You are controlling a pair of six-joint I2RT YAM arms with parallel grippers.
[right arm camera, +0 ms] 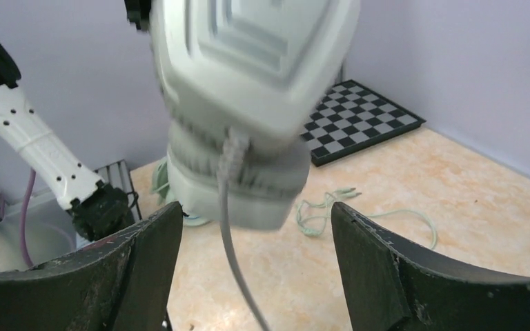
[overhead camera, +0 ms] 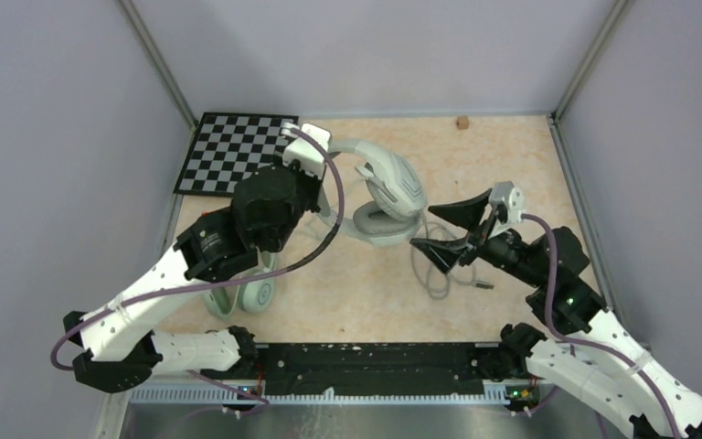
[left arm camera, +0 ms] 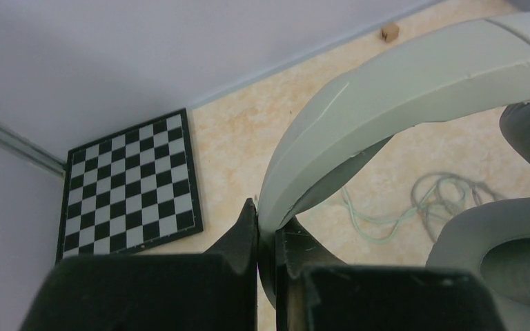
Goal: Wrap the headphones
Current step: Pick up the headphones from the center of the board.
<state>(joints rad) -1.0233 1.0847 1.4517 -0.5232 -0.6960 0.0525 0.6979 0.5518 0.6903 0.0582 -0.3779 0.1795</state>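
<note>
**Two risks: slipped headband, crossed cables**

Left jaws are pinched shut on the headband of the white headset (overhead camera: 393, 187), holding it up over the desk (overhead camera: 512, 155). Right jaws are spread wide either side of the grey cable (right arm camera: 228, 207) hanging from its cup, gripping nothing. The pinch is thin, so a hard tug on the cable could twist the headset loose. The mint headset (overhead camera: 258, 294) lies by the left arm (overhead camera: 146, 306). Its green cable (right arm camera: 324, 207) trails nearby and could snag.

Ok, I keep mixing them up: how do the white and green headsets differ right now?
The white headset has angular cups; the green headset has round ones. The left claw grips the white one's headband; the green one lies on the table. Both are wired over-ear sets.
</note>
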